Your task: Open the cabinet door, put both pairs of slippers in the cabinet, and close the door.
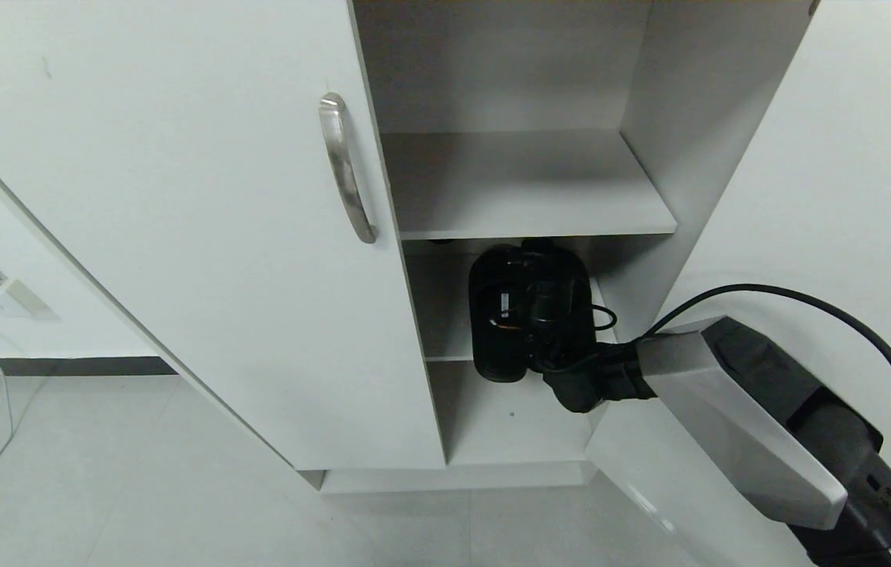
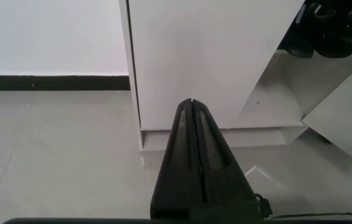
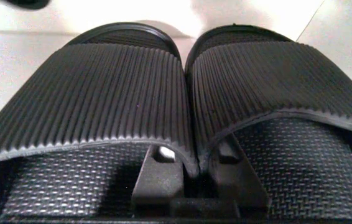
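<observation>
The right gripper [image 3: 192, 163] pinches both black slippers [image 1: 497, 315], lengthwise straight ahead into the middle shelf [image 1: 436, 315] (left gripper [image 2: 191, 104] pressed together, farther off).

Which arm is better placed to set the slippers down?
Right: the right tool grips the slippers inside the cabinet, above a shelf. The left tool is shut, outside by the floor.

indoor room: white cabinet [image 1: 178, 197], tiled floor [image 1: 99, 488]
</observation>
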### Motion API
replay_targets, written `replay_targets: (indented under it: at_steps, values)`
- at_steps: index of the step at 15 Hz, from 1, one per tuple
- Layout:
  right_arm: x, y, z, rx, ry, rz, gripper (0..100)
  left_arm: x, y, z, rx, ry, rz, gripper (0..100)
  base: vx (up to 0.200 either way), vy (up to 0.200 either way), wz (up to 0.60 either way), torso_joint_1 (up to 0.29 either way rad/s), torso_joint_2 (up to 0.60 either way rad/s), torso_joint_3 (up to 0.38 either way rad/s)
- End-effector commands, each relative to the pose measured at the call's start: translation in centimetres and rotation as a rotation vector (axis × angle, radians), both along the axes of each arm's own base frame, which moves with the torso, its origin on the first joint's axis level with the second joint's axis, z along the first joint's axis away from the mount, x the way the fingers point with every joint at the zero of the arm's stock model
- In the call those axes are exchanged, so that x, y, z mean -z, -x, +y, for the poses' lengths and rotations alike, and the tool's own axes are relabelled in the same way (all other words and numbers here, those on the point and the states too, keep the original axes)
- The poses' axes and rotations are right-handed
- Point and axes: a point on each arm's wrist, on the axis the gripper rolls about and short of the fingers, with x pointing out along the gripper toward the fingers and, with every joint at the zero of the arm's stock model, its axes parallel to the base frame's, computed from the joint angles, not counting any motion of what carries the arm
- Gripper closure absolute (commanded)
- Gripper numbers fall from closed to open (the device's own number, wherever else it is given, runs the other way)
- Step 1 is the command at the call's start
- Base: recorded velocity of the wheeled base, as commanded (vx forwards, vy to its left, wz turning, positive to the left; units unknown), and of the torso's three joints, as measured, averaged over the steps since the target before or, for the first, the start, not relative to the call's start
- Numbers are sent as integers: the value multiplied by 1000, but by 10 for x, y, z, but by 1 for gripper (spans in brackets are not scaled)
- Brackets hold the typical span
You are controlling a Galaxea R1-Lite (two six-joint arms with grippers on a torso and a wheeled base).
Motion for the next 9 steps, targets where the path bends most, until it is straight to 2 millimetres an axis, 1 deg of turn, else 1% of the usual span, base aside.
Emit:
replay_targets:
  at_steps: [1,5,8,9]
  values:
    - [7,-9,1,4,2,1,100,0,0,0,0,0,0,100,0,0,0,0,0,0]
    - [13,-14,-4,6,26,35,100,0,0,0,0,2,-1,100,0,0,0,0,0,0]
    - [13,-15,-5,6,27,37,100,0,0,0,0,2,2,100,0,0,0,0,0,0]
    - [13,-15,-5,6,27,37,0,0,0,0,0,2,2,100,0,0,0,0,0,0]
